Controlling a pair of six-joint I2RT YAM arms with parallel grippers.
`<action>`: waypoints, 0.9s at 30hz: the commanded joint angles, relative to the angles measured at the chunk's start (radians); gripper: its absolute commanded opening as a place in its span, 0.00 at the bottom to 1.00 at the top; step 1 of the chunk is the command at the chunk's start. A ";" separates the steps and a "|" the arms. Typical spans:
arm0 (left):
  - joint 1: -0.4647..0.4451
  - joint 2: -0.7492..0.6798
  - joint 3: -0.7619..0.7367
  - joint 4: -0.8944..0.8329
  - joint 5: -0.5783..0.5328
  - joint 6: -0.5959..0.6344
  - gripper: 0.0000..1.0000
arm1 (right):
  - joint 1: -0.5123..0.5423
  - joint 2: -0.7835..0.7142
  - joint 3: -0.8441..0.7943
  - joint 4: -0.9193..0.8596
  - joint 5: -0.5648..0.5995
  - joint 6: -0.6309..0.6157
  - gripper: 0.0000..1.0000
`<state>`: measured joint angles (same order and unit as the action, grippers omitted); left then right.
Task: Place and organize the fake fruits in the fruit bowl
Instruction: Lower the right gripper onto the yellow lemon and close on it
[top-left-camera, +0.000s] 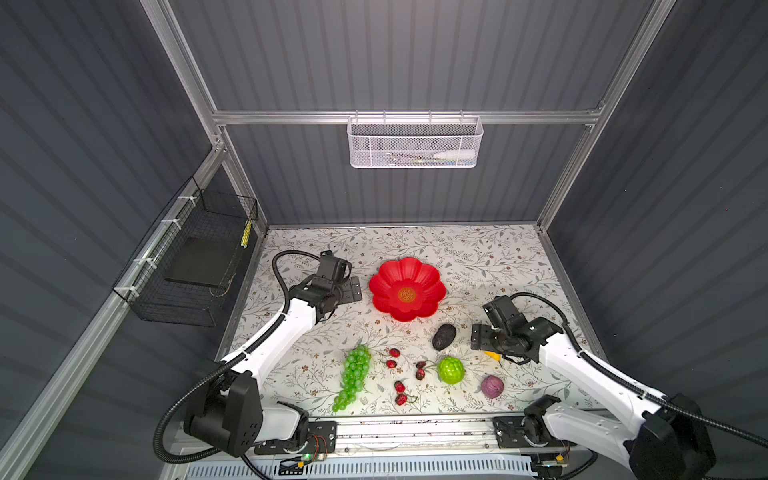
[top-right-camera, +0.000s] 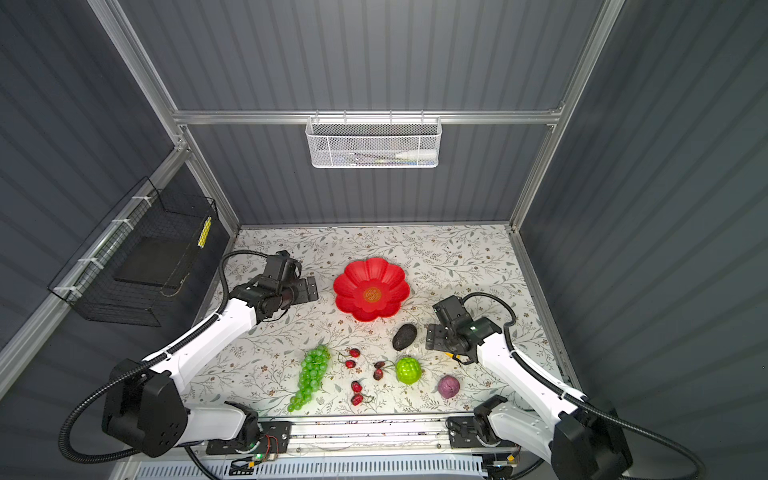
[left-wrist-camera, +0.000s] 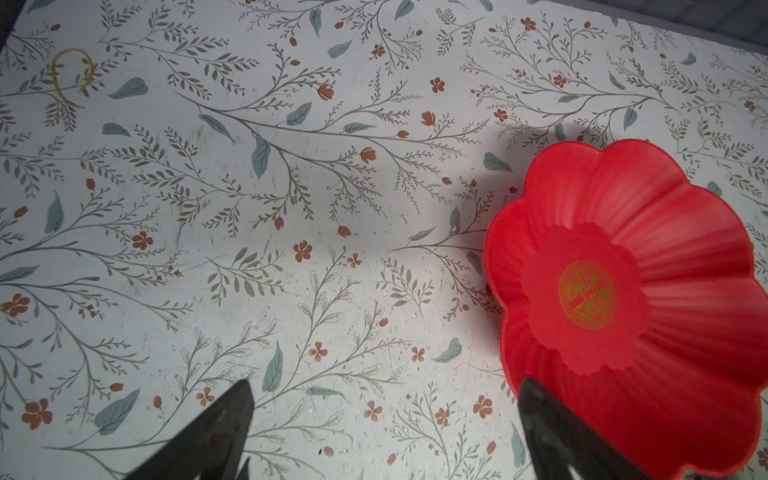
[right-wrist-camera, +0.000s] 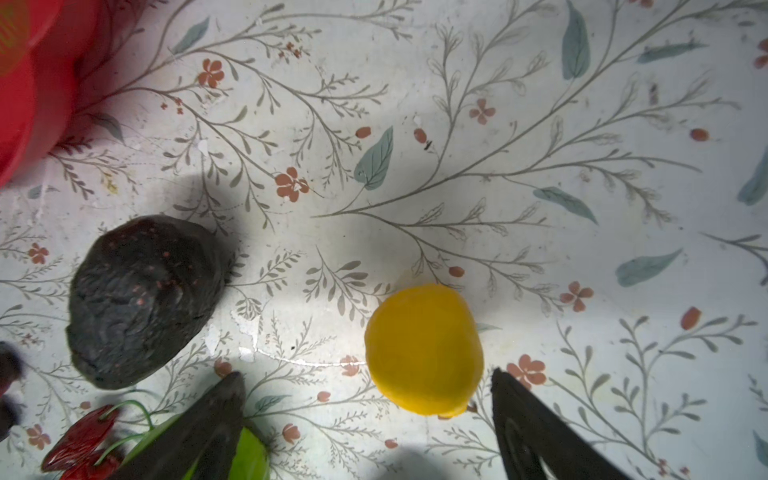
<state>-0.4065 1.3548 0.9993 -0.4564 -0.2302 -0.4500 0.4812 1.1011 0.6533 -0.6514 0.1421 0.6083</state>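
The red fruit bowl (top-left-camera: 407, 289) (left-wrist-camera: 623, 299) stands empty at mid-table. Nearer the front lie the green grape bunch (top-left-camera: 353, 376), several red cherries (top-left-camera: 392, 359), the bumpy green ball (top-left-camera: 451, 370), the dark avocado (top-left-camera: 444, 336) (right-wrist-camera: 145, 299) and the purple fruit (top-left-camera: 492, 386). The yellow pear (right-wrist-camera: 424, 349) rests on the table under my right gripper (top-left-camera: 478, 337) (right-wrist-camera: 365, 372), which is open; the pear sits just ahead of the fingertips, ungripped. My left gripper (top-left-camera: 354, 289) (left-wrist-camera: 384, 382) hangs open and empty just left of the bowl.
A white mesh basket (top-left-camera: 413, 143) hangs on the back wall and a black wire basket (top-left-camera: 195, 266) on the left wall. The floral tabletop (top-left-camera: 498, 257) is walled on three sides. A metal rail (top-left-camera: 415, 432) runs along the front edge.
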 joint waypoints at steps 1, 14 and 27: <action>0.000 0.000 -0.010 -0.016 0.042 -0.012 0.99 | -0.010 0.041 -0.036 0.049 0.010 0.038 0.93; 0.000 -0.043 -0.041 -0.031 0.050 -0.013 0.99 | -0.042 0.177 -0.062 0.188 -0.030 0.022 0.74; 0.000 -0.056 -0.047 -0.030 0.049 -0.010 1.00 | -0.020 0.069 -0.100 0.130 -0.098 0.040 0.84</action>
<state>-0.4065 1.3178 0.9569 -0.4713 -0.1959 -0.4507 0.4530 1.2030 0.5617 -0.4808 0.0528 0.6437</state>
